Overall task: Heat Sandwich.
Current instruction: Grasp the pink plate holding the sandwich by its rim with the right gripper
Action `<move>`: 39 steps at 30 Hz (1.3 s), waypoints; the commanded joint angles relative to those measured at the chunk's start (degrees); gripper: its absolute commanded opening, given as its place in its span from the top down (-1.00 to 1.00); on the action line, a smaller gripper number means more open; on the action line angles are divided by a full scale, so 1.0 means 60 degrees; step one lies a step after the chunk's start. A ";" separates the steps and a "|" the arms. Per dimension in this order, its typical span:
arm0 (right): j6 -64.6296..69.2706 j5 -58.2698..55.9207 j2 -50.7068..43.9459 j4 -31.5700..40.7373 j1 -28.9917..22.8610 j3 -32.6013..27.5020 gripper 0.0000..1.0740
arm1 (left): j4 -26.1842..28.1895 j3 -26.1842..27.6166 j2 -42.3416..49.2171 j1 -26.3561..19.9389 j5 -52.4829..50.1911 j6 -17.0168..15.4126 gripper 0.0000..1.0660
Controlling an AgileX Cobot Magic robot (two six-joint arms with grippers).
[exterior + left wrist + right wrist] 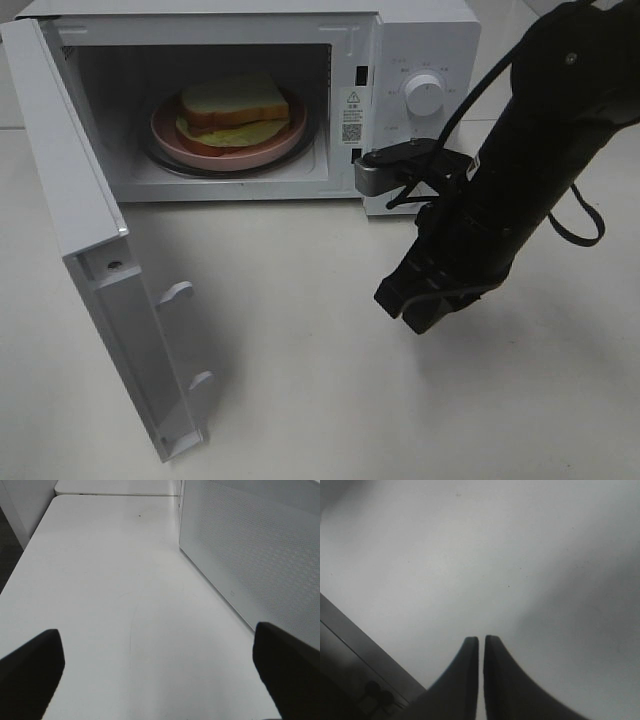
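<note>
The sandwich [235,108], white bread with yellow-green and reddish filling, lies on a round pink plate [170,132] inside the white microwave [420,40]. The microwave door [90,260] stands wide open, swung out to the left. My right gripper [408,310] hangs above the table in front of the microwave's control panel, pointing down and left, away from the sandwich. In the right wrist view it [481,640] is shut and holds nothing. My left gripper [157,632] is open over bare table beside the microwave's perforated side wall [250,545]; it does not show in the high view.
A round timer knob [424,95] sits on the control panel. The open door juts far forward over the left of the white table [300,380]. A black cable [585,225] loops off my right arm.
</note>
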State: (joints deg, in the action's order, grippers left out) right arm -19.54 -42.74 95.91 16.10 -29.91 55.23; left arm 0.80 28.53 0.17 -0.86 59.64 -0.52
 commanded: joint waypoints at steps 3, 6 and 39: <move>-0.1719 -0.0716 -0.0115 -0.0716 -0.0029 0.0296 0.84 | 0.0010 -0.0029 0.0210 0.0029 -0.0048 -0.0029 -0.82; -0.3151 -0.0926 -0.0115 -0.1261 -0.0029 0.0487 0.82 | 0.0010 -0.0029 0.0210 0.0029 -0.0048 -0.0029 -0.82; -1.0982 0.0869 -0.0105 -0.1394 -0.0029 0.0840 0.05 | 0.0010 -0.0029 0.0210 0.0029 -0.0048 -0.0029 -0.82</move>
State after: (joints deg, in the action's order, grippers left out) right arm -86.75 -37.47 95.91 7.73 -29.91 59.99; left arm 0.80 28.53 0.17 -0.86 59.64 -0.52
